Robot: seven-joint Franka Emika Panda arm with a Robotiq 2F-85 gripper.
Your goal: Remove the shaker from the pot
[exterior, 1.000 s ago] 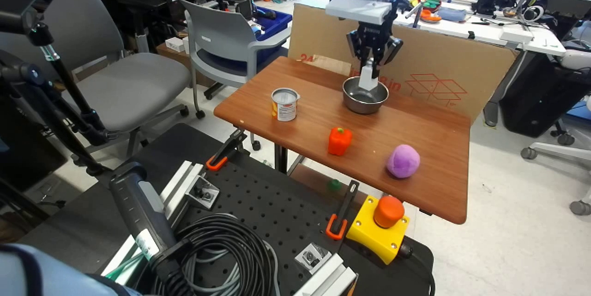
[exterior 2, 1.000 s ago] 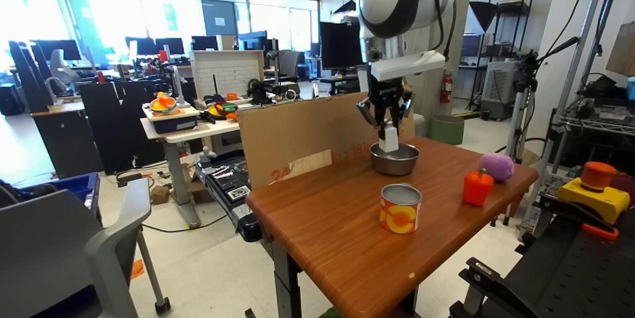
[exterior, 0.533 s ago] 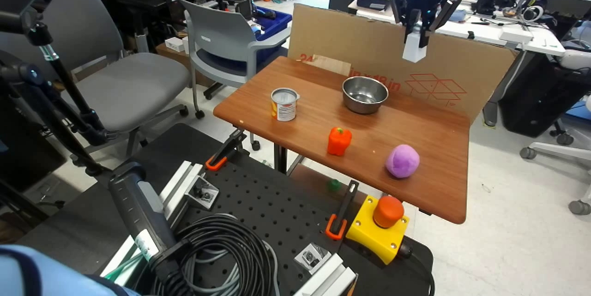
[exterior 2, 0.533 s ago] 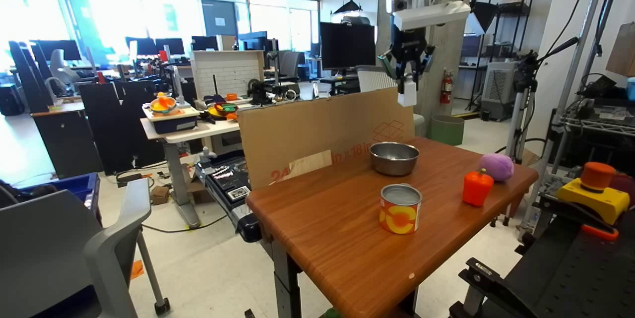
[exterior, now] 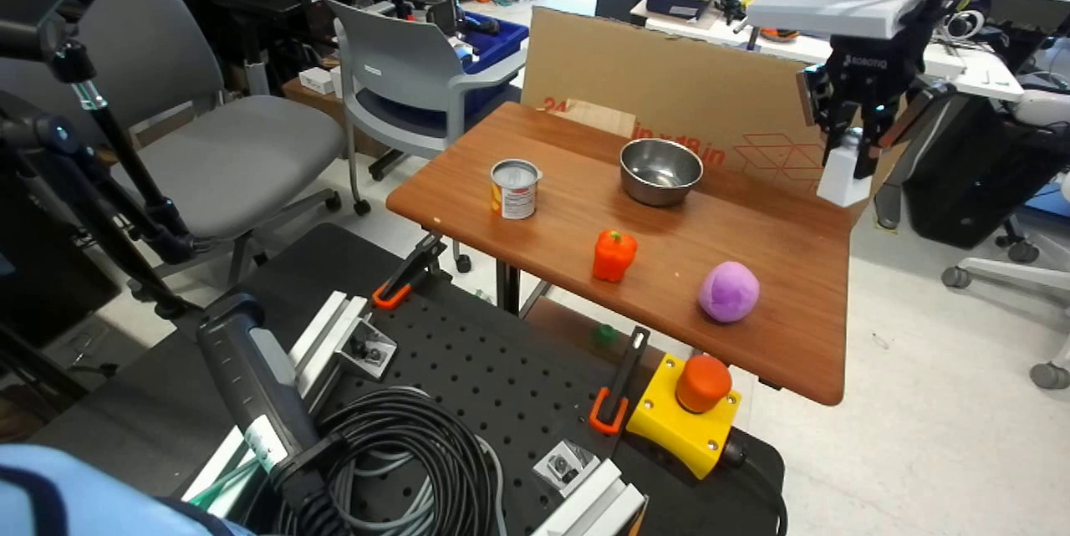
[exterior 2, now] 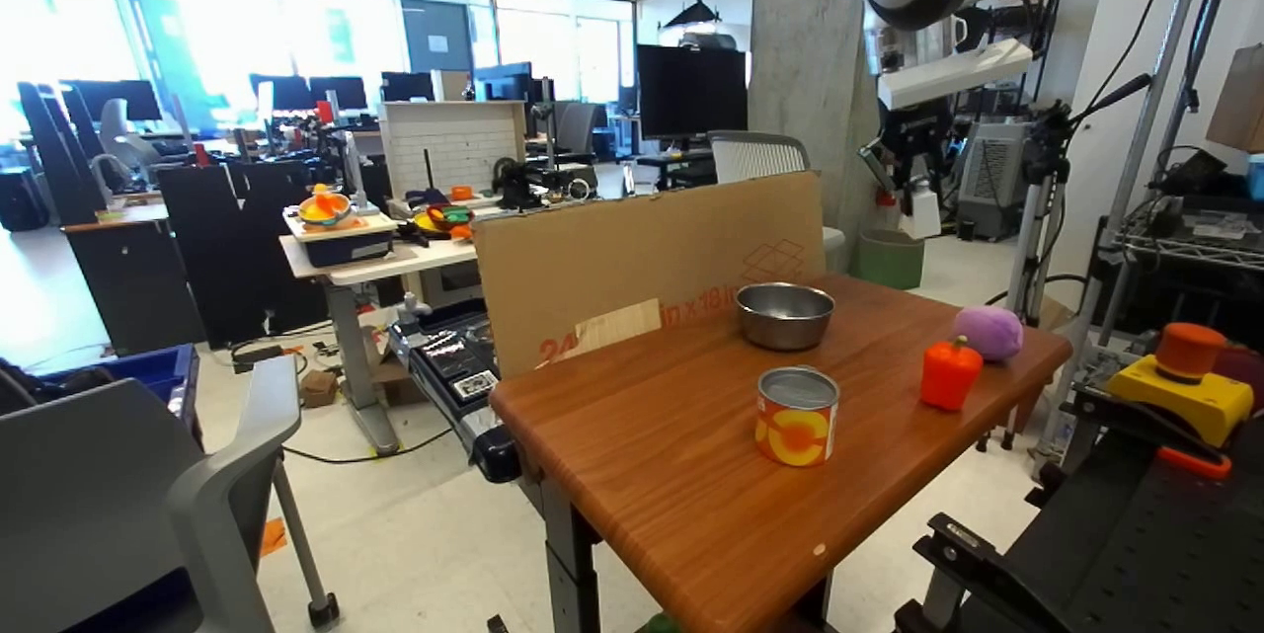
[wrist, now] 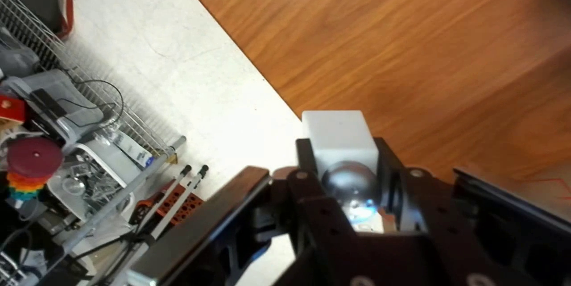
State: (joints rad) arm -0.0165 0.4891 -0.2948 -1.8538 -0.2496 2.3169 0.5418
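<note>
The shaker is a white block with a silver domed top; it shows in both exterior views (exterior: 843, 176) (exterior 2: 922, 214) and in the wrist view (wrist: 339, 130). My gripper (exterior: 853, 139) (exterior 2: 916, 187) (wrist: 343, 156) is shut around its upper part, white end down. The shaker is in the air near the table's end edge, right of the pot in both exterior views. The shiny steel pot (exterior: 658, 194) (exterior 2: 785, 325) stands upright on the table (exterior: 777, 252) (exterior 2: 632, 416) (wrist: 379, 54), with bare steel inside. The pot is out of the wrist view.
A tin can (exterior: 516, 195) (exterior 2: 798, 426), an orange pepper (exterior: 614, 257) (exterior 2: 951, 374) and a purple round object (exterior: 729, 292) (exterior 2: 989, 333) stand on the table. A cardboard panel (exterior: 744, 93) (exterior 2: 632, 248) stands upright along the table's back edge.
The shaker, held in the pot a second ago, rose above it by half a second ago. It has since moved right and lower in both exterior views. The pot has stayed put.
</note>
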